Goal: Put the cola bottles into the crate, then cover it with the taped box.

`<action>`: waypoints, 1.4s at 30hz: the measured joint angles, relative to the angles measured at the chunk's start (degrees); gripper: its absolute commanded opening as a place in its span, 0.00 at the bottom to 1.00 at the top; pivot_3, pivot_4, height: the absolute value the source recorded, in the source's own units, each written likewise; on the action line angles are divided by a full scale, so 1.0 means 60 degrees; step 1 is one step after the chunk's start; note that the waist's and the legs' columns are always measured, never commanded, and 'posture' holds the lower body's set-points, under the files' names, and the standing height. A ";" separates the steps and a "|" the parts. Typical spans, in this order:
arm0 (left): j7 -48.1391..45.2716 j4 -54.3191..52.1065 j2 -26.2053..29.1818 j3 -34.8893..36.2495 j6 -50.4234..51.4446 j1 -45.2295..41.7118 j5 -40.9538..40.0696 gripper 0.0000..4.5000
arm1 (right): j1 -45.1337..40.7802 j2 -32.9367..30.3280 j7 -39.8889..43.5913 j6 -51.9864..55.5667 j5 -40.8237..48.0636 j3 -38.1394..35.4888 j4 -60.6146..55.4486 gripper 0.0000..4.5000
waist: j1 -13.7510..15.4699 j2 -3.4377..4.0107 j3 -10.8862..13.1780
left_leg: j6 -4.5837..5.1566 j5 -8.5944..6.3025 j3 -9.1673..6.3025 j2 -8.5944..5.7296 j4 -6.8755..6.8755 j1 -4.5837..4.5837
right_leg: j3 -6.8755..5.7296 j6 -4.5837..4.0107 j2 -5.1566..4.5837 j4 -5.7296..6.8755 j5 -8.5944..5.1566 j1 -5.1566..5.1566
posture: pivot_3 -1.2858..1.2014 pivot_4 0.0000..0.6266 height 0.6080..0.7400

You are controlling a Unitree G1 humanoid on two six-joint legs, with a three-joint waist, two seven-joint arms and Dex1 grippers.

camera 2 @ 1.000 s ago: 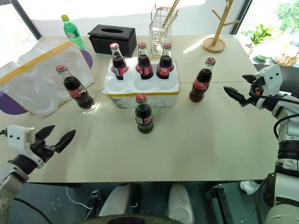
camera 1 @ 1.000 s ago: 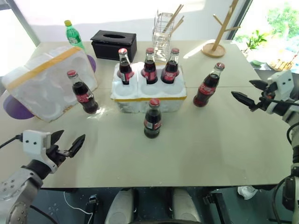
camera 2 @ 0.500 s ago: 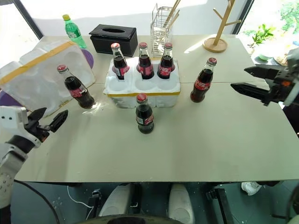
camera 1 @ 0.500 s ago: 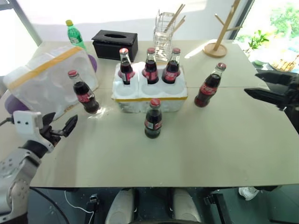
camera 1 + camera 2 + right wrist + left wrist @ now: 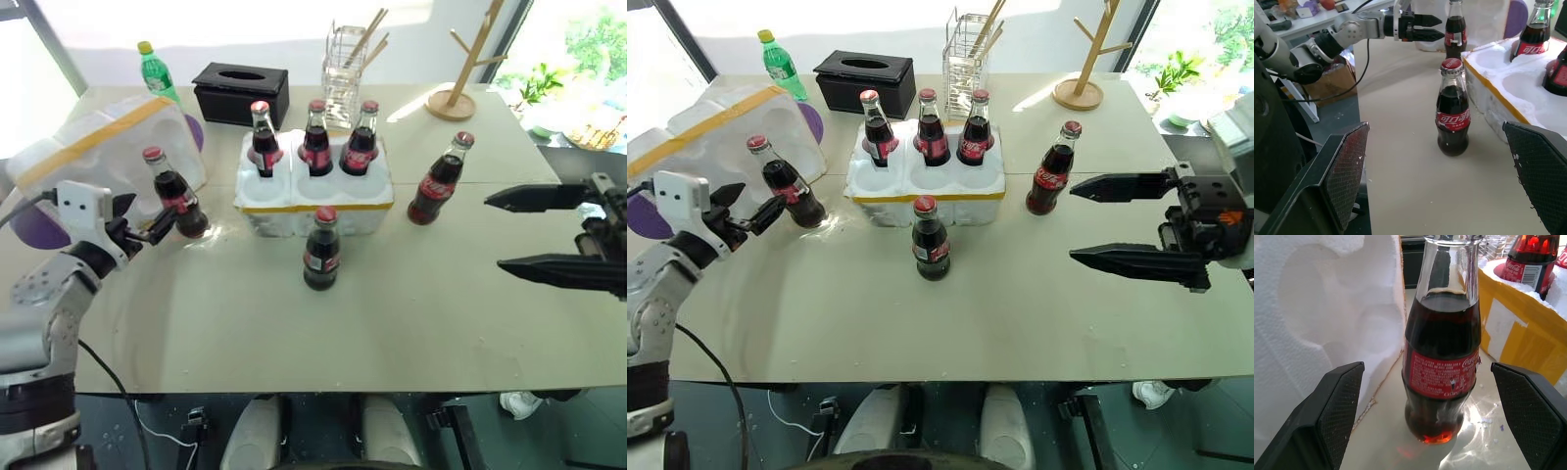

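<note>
**Both claws spread, 3 bottles still outside the crate**

L claw (image 5: pixel 147 227) spread wide, nothing gripped, pointing at the left cola bottle (image 5: pixel 174 196); in the L wrist view that bottle (image 5: pixel 1442 357) stands between the two fingers (image 5: pixel 1327 416), not touched. Just behind it the taped box (image 5: pixel 98 162), lying tilted w/ its hollow side facing the bottle, yellow tape band across top. R claw (image 5: pixel 1117 220) also spread wide, empty, held above the surface at the right, pointing toward the middle. R wrist view looks at the front bottle (image 5: pixel 1452 107), upright, just in front of the crate (image 5: pixel 921 191). Crate mid-surface (image 5: pixel 441 323), yellow tape round rim, 3 bottles (image 5: pixel 313 139) in the back row of wells, front wells empty. Third loose bottle (image 5: pixel 439 180) stands near the crate's right end, apart from it. Behind: green bottle (image 5: pixel 154 70), black tissue box (image 5: pixel 239 94), wire holder w/ sticks (image 5: pixel 343 69), wooden stand (image 5: pixel 460 69).
</note>
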 measured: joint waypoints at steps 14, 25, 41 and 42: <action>-0.0711 0.2214 -0.0071 -0.0844 -0.1061 -0.1388 0.0892 0.97 | -0.0950 0.0139 -0.1116 0.0005 0.0994 0.0457 -0.0282 1.00 | -0.0019 -0.0001 0.0001 | 0.0000 0.0000 0.0000 0.0003 0.0000 -0.0002 | 0.0001 0.0004 -0.0007 0.0001 0.0003 -0.0007 | 0.52 0.24 1.00; -0.0818 0.3201 -0.0365 -0.1089 -0.1613 -0.1910 0.1161 0.79 | -0.1263 0.0221 -0.1454 -0.0222 0.0980 0.1077 -0.0146 1.00 | -0.0018 -0.0005 0.0001 | 0.0000 0.0000 0.0000 0.0004 0.0000 -0.0005 | 0.0002 0.0007 -0.0013 0.0002 0.0005 -0.0011 | 0.52 0.24 1.00; -0.1691 0.1895 0.0452 -0.0975 0.0132 -0.1672 0.0220 0.59 | -0.1139 0.0258 -0.1646 -0.0389 0.0796 0.1245 0.0006 1.00 | -0.0034 -0.0036 0.0019 | -0.0002 0.0000 -0.0001 0.0009 -0.0003 -0.0035 | 0.0009 0.0006 -0.0015 0.0002 0.0005 -0.0041 | 0.52 0.24 1.00; -0.1820 0.1595 0.0610 -0.0947 0.0481 -0.1658 -0.0033 0.59 | -0.1113 0.0259 -0.1646 -0.0391 0.0792 0.1245 0.0006 1.00 | -0.0022 -0.0038 0.0021 | -0.0003 0.0000 -0.0004 0.0009 -0.0001 -0.0042 | 0.0008 0.0006 -0.0015 0.0001 0.0005 -0.0046 | 0.52 0.24 1.00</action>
